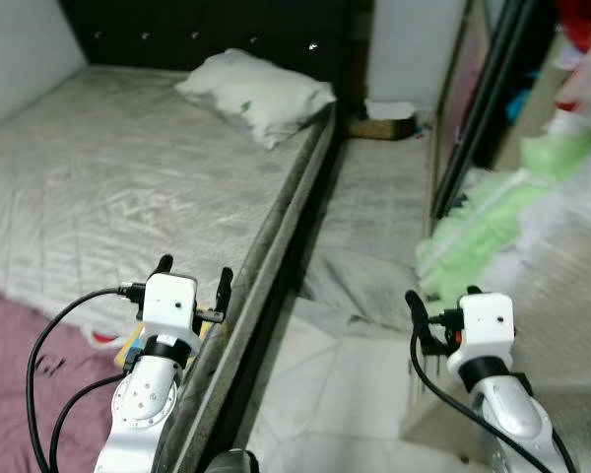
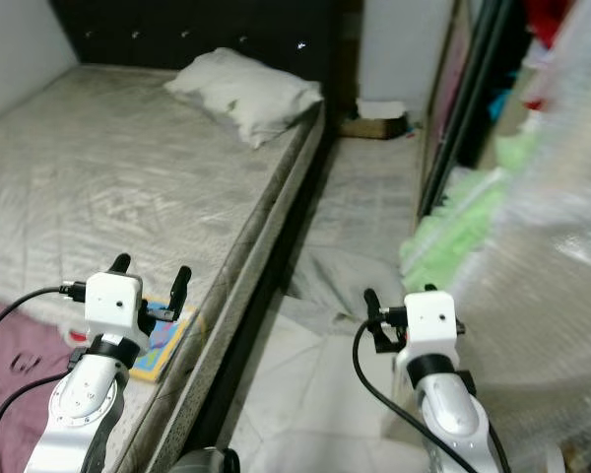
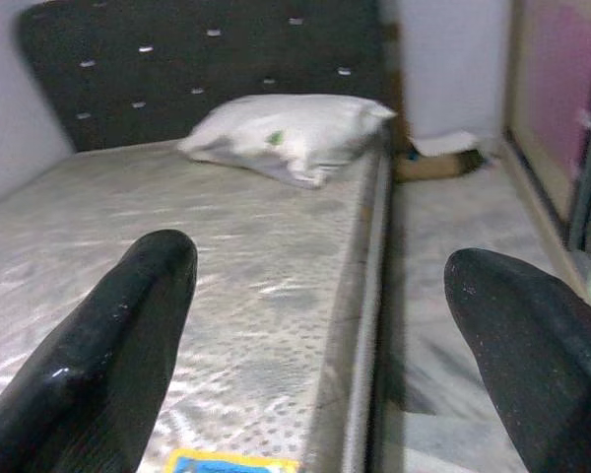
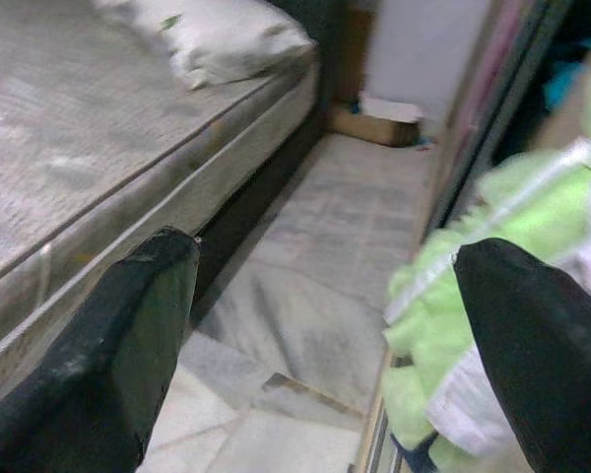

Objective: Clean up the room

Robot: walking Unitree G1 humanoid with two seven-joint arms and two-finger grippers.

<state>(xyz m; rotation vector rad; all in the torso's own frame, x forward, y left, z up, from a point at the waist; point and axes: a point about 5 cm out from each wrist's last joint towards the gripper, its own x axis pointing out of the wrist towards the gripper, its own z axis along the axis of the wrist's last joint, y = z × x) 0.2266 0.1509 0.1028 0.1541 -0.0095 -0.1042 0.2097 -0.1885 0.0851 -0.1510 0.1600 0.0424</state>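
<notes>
Our left pincer (image 1: 193, 279) is up in front of us, over the near edge of the bed (image 1: 128, 187). Its two black fingers (image 3: 98, 355) are wide apart and there is nothing between them. Our right pincer (image 4: 325, 365) is up too, over the floor (image 1: 374, 197) beside the bed. Its fingers are also spread wide and hold nothing. So we are not carrying anything right now.

Just below the left pincer, a flat, colourful thing, maybe a book (image 2: 163, 335), lies on the mattress close to the edge. It is yellow and blue. We think it should be put away. Next to it, at the near end of the bed, there is a dark pink blanket (image 1: 20, 345).

Farther up the bed, a white pillow (image 1: 256, 94) lies crooked near the dark headboard (image 1: 217, 30).

The floor between the bed and the wardrobe has grey-veined marble tiles. At the far end of the floor sits a small box with something white on it (image 1: 384, 118).

By the right pincer, green bedding (image 1: 473, 227) spills out of the open wardrobe (image 1: 483, 108). It looks blurry, so we cannot say more about it.

We think the cleaning has hardly begun. The book and the green bedding both wait to be tidied.
</notes>
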